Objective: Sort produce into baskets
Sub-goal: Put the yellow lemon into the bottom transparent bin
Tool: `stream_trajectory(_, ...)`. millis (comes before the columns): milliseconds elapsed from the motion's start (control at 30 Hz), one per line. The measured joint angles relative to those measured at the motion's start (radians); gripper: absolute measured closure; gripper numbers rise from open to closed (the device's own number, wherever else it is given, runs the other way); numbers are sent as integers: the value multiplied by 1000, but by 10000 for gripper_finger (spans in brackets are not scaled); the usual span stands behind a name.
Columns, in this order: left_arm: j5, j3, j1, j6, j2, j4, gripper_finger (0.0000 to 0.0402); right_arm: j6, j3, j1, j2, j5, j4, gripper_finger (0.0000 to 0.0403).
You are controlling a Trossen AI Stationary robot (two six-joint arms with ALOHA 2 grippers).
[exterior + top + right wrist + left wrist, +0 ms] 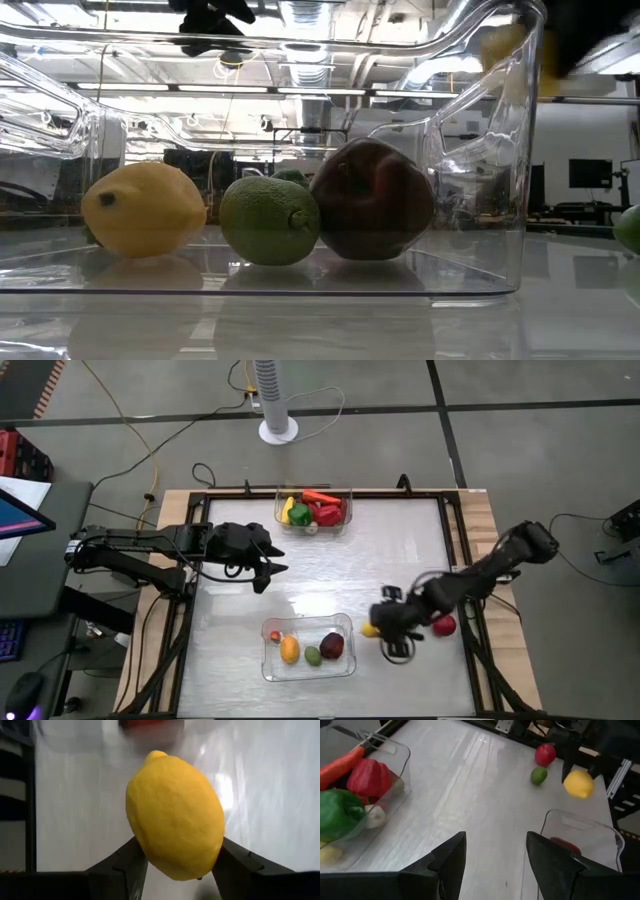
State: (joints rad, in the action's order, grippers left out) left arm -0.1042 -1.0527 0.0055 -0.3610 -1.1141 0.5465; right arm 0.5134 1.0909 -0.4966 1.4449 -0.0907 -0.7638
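Observation:
My right gripper (378,628) is shut on a yellow lemon (175,815), just right of the near clear basket (307,645) and above the table. That basket holds an orange-yellow fruit (145,208), a green lime (270,220), a dark maroon fruit (372,198) and a small red piece (275,636). The far basket (314,510) holds red, green, yellow and orange vegetables. A red fruit (444,625) and a green lime (538,775) lie on the table by my right arm. My left gripper (272,575) is open and empty between the baskets. My right gripper pinches the lemon's two long sides (142,845) between its two fingers, across its middle. The lemon is lifted clear of the table (578,784), its pointed end away from the wrist.
Black rails frame the table (400,540). The middle of the table between the two baskets is open. A white fan stand (278,428) and cables lie on the floor beyond the far edge.

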Motion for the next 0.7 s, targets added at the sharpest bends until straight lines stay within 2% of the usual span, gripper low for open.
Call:
stream_trajectory(133,-1,0,0,-2,0,-21,208,-179,96,91,46,24,39,193)
stream_trajectory(333,3,0,0,-27,0,-23,208,-355,273,141,169,40,49,191)
stream_trajectory(500,14,0,0,-29,0,-18,208,-378,393,155,282,50,32,175)
stream_trajectory(700,18,0,0,-16,0,-2,208,-350,480,202,351,160,-55,134)
